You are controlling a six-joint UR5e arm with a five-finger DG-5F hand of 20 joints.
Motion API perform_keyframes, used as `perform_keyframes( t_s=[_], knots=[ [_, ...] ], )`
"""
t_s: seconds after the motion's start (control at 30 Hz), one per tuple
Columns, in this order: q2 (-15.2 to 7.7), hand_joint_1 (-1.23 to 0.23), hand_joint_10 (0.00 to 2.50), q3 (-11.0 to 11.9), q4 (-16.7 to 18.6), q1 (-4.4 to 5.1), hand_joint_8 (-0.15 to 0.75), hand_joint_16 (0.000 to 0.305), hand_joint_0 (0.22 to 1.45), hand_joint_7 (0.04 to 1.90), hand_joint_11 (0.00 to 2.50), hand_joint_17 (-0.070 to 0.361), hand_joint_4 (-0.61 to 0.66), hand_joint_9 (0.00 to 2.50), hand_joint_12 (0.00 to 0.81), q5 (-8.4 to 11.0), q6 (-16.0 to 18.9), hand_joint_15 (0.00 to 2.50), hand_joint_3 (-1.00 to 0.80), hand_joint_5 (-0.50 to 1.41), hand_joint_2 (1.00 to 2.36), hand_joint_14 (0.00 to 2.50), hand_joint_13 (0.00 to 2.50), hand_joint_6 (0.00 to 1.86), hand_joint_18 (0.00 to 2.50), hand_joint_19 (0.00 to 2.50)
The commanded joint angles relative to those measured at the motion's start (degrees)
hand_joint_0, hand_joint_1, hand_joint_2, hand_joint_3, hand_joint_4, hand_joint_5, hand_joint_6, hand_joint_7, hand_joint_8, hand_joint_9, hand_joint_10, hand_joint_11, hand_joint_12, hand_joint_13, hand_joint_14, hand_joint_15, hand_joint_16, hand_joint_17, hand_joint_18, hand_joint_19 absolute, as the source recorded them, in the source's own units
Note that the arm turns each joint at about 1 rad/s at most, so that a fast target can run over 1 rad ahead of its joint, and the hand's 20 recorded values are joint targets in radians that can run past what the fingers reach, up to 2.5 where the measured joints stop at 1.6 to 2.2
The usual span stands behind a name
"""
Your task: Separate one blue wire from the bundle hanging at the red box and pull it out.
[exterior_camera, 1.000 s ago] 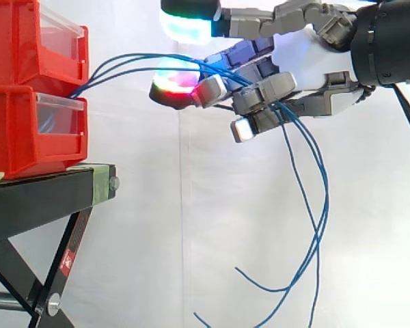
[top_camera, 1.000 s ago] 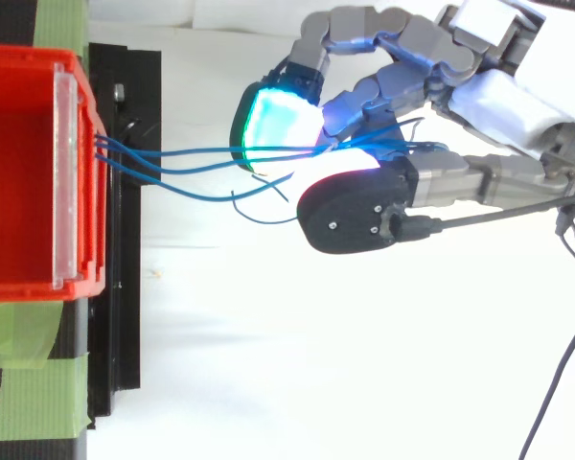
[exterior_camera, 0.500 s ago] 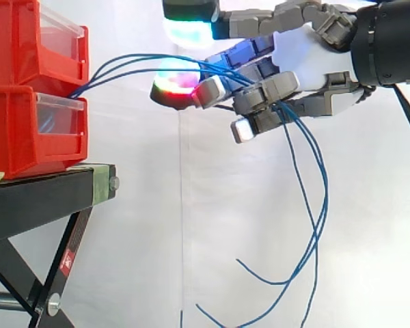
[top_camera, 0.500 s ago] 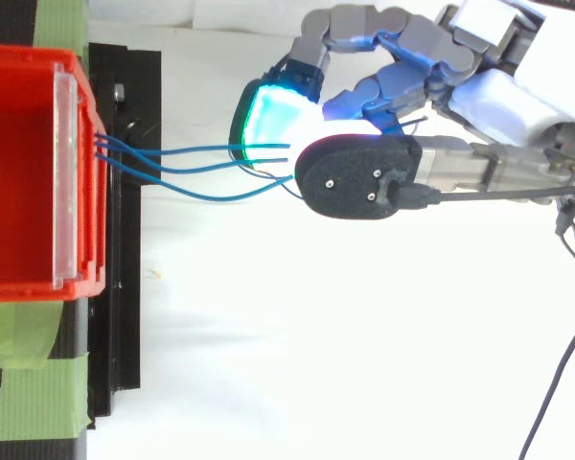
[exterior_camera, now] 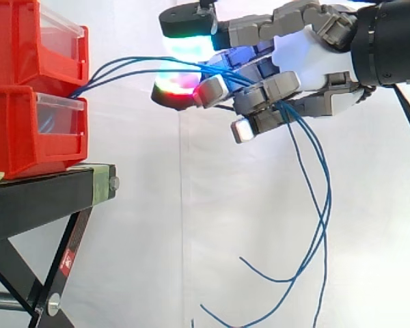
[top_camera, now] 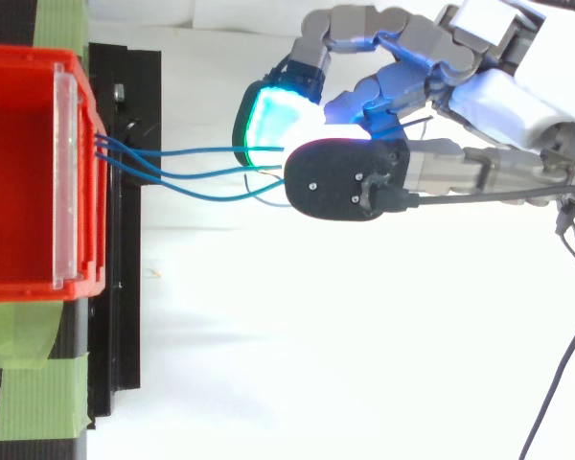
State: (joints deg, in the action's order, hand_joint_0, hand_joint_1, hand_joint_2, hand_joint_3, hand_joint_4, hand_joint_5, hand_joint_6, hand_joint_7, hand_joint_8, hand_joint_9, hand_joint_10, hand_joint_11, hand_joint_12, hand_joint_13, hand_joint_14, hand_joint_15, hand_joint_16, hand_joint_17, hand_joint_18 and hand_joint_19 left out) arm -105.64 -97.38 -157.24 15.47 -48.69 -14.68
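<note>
Here, red box (exterior_camera: 14, 130), black stand (exterior_camera: 41, 197), probably curtain (exterior_camera: 157, 239).

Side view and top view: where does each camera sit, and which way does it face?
Side view: beside the work, at its height, looking level across at red bins and blue wires; the hand enters from the right.
Top view: above, looking down; the hand enters from the right.
Both share the hand, fingers curled round the wires, the bins and black stand.
</note>
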Motion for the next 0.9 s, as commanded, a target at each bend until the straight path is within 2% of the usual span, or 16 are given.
perform_keyframes(
  t_s=[0.0, 0.1, 0.3, 0.4, 0.63, 0.87],
  knots=[
    [0.00, -0.78, 0.40, 0.00, 0.00, 0.00, 0.291, 0.043, 0.78, 1.23, 1.81, 0.097, 0.18, 0.77, 0.342, 0.00, 0.00, 1.16, -0.21, -0.18, 1.03, 1.97, 0.91, 0.60, 0.75, 1.30],
    [0.00, -0.86, 0.34, 0.00, 0.09, 0.00, 0.290, 0.044, 0.78, 1.25, 1.83, 0.100, 0.17, 0.67, 0.352, 0.00, 0.00, 1.18, -0.24, -0.19, 1.02, 1.95, 0.86, 0.59, 0.72, 1.26],
    [0.00, -0.91, 0.27, 0.00, 0.17, 0.00, 0.282, 0.046, 0.77, 1.30, 1.85, 0.104, 0.15, 0.56, 0.363, 0.00, 0.09, 1.21, -0.27, -0.20, 1.02, 1.94, 0.75, 0.57, 0.67, 1.18],
    [0.00, -0.92, 0.33, 0.00, 0.17, 0.00, 0.284, 0.046, 0.76, 1.30, 1.79, 0.105, 0.15, 0.51, 0.363, 0.00, 0.09, 1.16, -0.27, -0.21, 1.02, 2.02, 0.69, 0.56, 0.65, 1.17],
    [0.00, -0.86, 0.26, 0.00, 0.09, 0.00, 0.297, 0.046, 0.70, 1.31, 1.83, 0.104, 0.18, 0.57, 0.366, 0.00, 0.09, 1.16, -0.31, -0.20, 1.02, 1.96, 0.75, 0.55, 0.69, 1.22],
    [0.00, -0.79, 0.36, 0.00, 0.00, 0.35, 0.303, 0.045, 0.75, 1.26, 1.76, 0.101, 0.20, 0.63, 0.352, 0.09, 1.14, 1.12, -0.23, -0.19, 1.02, 2.03, 0.78, 0.58, 0.71, 1.26]
  ],
)
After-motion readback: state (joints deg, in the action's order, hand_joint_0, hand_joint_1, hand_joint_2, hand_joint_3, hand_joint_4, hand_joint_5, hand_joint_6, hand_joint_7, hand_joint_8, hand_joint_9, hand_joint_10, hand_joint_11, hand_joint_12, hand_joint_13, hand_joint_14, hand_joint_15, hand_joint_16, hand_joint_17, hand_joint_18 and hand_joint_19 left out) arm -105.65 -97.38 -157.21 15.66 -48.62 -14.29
